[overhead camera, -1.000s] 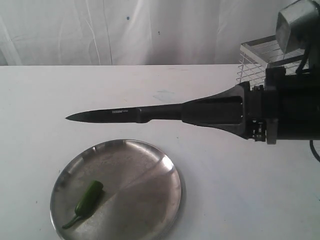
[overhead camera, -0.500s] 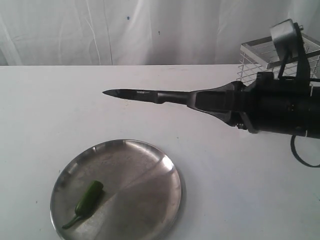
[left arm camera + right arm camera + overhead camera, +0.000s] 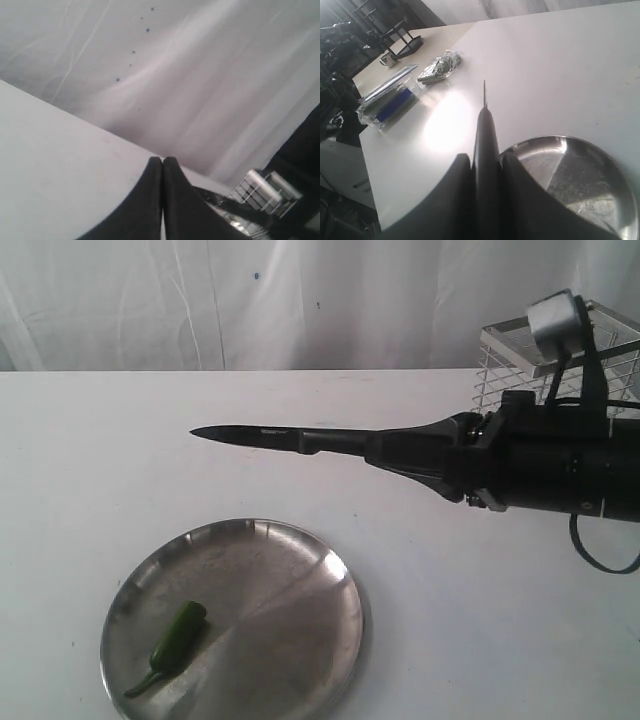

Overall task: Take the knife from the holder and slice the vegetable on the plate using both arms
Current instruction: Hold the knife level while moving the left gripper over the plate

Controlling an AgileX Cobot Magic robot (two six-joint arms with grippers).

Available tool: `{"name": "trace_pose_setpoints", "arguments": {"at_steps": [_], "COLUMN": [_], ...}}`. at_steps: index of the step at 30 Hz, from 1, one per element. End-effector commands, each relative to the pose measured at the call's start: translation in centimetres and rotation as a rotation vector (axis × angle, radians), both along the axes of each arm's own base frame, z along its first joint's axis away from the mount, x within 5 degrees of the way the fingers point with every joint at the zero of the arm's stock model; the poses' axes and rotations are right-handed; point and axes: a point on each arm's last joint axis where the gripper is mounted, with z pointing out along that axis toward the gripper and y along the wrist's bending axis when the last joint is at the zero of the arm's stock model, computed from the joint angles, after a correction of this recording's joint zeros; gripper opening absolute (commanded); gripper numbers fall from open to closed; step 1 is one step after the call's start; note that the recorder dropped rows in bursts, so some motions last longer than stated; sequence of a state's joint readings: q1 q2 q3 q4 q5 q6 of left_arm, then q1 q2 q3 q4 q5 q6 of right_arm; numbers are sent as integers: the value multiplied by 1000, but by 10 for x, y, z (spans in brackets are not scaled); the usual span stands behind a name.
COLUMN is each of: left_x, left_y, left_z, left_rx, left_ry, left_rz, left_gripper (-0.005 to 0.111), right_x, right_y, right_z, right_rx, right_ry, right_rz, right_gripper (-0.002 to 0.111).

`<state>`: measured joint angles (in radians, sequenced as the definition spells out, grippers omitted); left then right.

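Observation:
My right gripper (image 3: 385, 447) is shut on the knife (image 3: 270, 435) and holds it level above the table, blade tip pointing left, beyond the plate's far rim. In the right wrist view the knife (image 3: 486, 137) sits clamped between the two dark fingers (image 3: 455, 175). The green vegetable (image 3: 176, 634) lies on the steel plate (image 3: 290, 570) at its near left. The wire holder (image 3: 505, 360) stands at the far right, behind the right arm. My left gripper (image 3: 163, 160) shows only in its own wrist view, shut with nothing in it, raised over the table.
In the right wrist view, a plastic-wrapped packet (image 3: 439, 66) and a blue-and-clear package (image 3: 387, 97) lie on this table, and a mug (image 3: 387, 59) on another table beyond this table's edge. A white curtain (image 3: 300, 300) hangs behind the table.
The right arm has moved the knife back and away from the plate, pulling it rightward, then eased it slightly back left and down. The vegetable and plate have not moved.

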<state>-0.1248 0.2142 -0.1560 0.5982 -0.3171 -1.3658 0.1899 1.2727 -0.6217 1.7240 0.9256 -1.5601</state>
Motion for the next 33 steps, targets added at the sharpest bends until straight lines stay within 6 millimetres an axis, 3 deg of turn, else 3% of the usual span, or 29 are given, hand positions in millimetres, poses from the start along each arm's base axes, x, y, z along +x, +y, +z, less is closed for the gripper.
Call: {"name": "trace_pose_setpoints", "arguments": {"at_steps": [1, 4, 6, 9, 15, 18, 26, 33], "left_x": [46, 83, 102, 119, 133, 130, 130, 142], "left_y": [-11, -34, -55, -75, -86, -103, -149, -158], "left_z": [21, 19, 10, -7, -56, -67, -69, -59], "left_rx": [396, 410, 365, 277, 83, 57, 57, -13], "left_ry": [118, 224, 284, 309, 473, 468, 293, 236], "left_rz": [-57, -276, -511, -756, -801, -840, -845, -783], "left_gripper": [0, 0, 0, 0, 0, 0, 0, 0], "right_x": [3, 6, 7, 7, 7, 6, 3, 8], "right_y": [0, -1, -2, -2, -2, -1, 1, -3], "right_z": [-3, -6, -7, -7, -7, -6, -4, -7], "right_rx": [-10, -24, -35, -38, -36, -23, -1, -43], "right_ry": [-12, -4, -3, -1, -1, -3, -5, 0], "right_rz": [-15, -33, -50, -55, -52, -34, -1, -62], "right_gripper": [0, 0, 0, 0, 0, 0, 0, 0]}}
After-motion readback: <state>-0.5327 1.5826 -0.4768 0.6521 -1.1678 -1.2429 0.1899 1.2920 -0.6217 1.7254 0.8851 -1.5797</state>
